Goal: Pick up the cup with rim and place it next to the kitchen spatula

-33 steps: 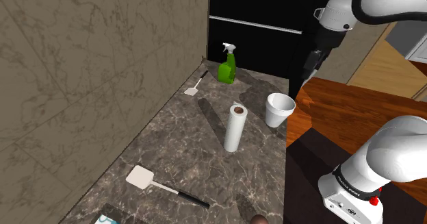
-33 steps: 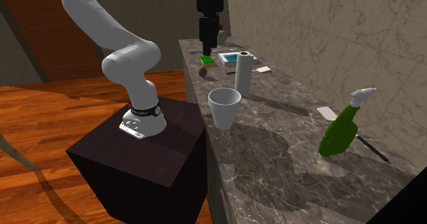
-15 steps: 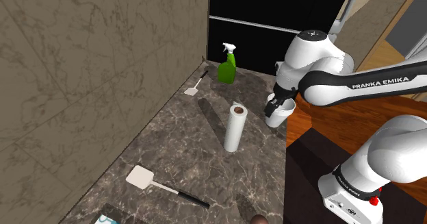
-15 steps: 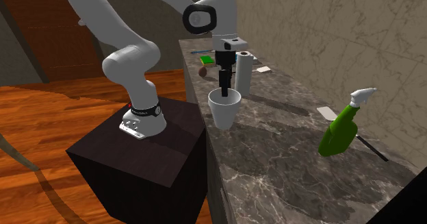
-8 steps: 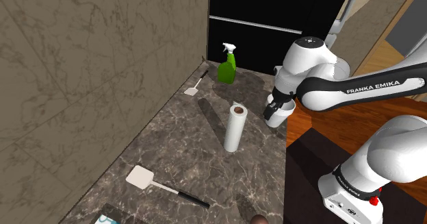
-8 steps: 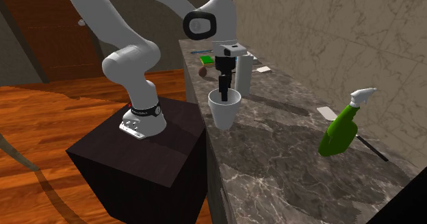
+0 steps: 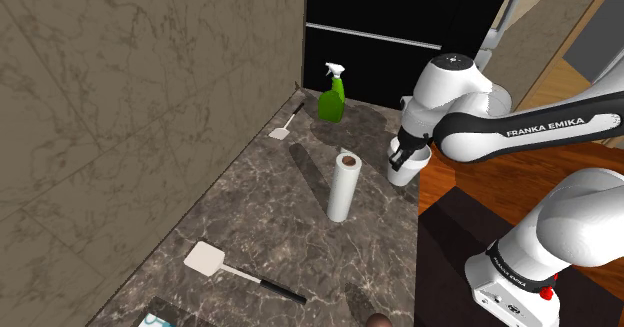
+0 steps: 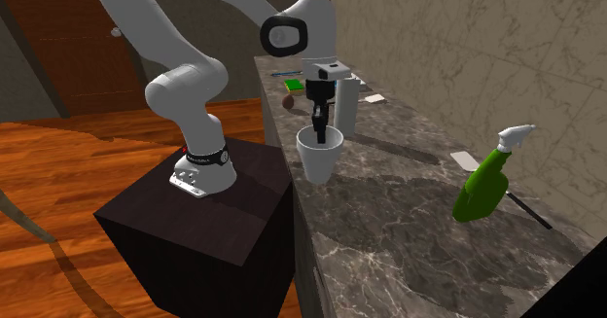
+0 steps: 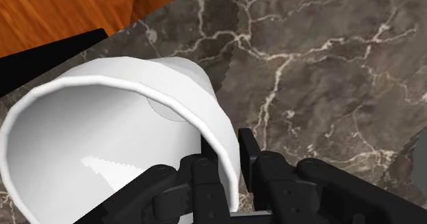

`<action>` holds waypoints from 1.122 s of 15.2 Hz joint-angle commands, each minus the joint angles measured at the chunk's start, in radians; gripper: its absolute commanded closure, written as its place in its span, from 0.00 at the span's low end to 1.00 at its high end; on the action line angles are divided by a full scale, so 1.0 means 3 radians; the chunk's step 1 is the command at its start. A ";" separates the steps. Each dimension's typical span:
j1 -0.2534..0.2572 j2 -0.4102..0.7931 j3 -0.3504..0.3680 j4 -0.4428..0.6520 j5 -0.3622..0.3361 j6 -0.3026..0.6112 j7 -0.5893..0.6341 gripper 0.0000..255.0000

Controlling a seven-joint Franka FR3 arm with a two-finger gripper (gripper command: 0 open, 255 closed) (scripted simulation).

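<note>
The fingers (image 9: 249, 154) pinch the white cup (image 9: 82, 140) by its wall, one inside the rim, one outside. The cup stands upright at the table (image 9: 328, 65) edge. Past the paper-towel roll (image 7: 342, 187), the black-handled spatula (image 7: 204, 258) lies well apart, toward the shoulder view's lower left.
</note>
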 commanded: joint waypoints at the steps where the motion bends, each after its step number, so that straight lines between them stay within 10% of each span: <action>1: 0.0000 0.0001 0.0000 -0.0002 0.0000 0.0000 0.0000 1.00; 17: 0.0041 -0.0311 -0.0099 0.0313 0.0032 -0.0621 -0.0113 1.00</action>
